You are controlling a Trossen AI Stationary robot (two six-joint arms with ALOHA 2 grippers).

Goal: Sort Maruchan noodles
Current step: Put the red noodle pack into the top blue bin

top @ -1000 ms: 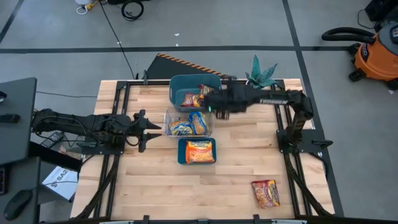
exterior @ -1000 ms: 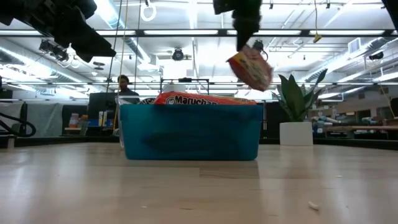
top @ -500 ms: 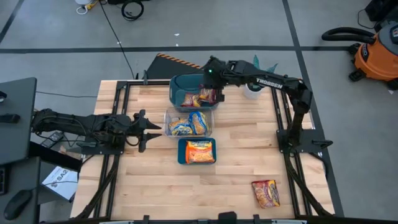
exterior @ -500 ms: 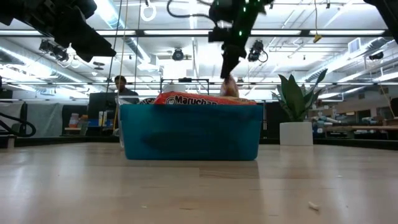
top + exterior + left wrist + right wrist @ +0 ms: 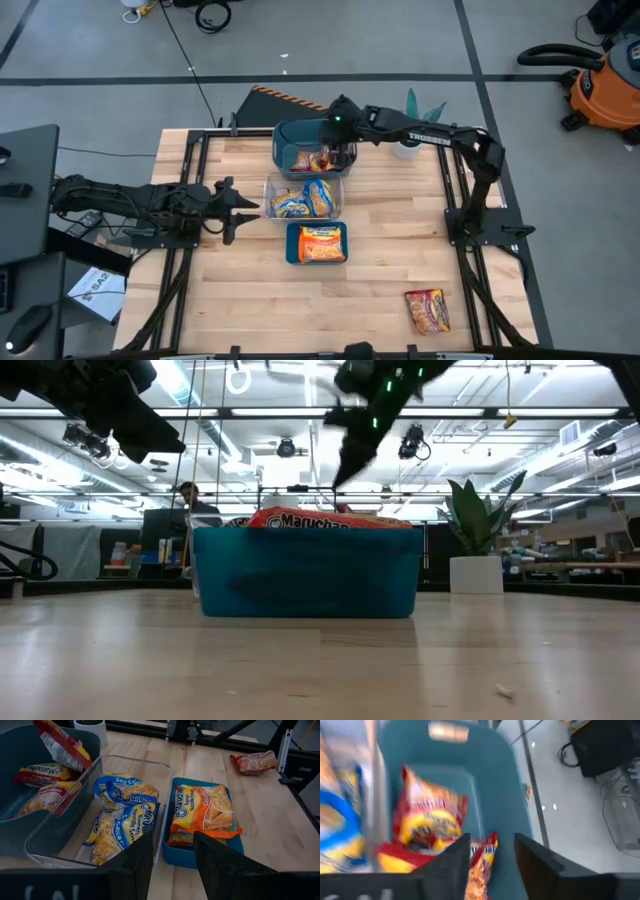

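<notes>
Three bins stand in a row mid-table. The far teal bin [image 5: 290, 135] holds dark red Maruchan packets [image 5: 45, 772]. The clear bin [image 5: 271, 183] holds yellow-and-blue packets [image 5: 122, 815], and the near teal bin [image 5: 292, 245] holds an orange packet [image 5: 202, 815]. My right gripper [image 5: 492, 850] hangs open over the far teal bin. One dark red packet [image 5: 482, 865] stands tilted between its fingers, with a gap beside one of them. Another dark red packet [image 5: 428, 310] lies flat near the front right. My left gripper [image 5: 172, 840] waits open, left of the clear bin. My right gripper points slanting down into the far teal bin with the tilted dark red packet's upper end [image 5: 485, 847] between its spread fingers. I cannot tell whether either finger touches the packet.
A potted plant [image 5: 415, 125] stands at the far right, close behind my right arm. Black frame rails [image 5: 195, 180] run along the table's left and right sides. Bare wood lies between the near teal bin and the loose packet.
My right gripper has swung from beside the clear bin toward the far edge, over the far teal bin, and has tipped downward. The dark red packet that hung below it has gone down into that bin and has dropped out of the low view.
</notes>
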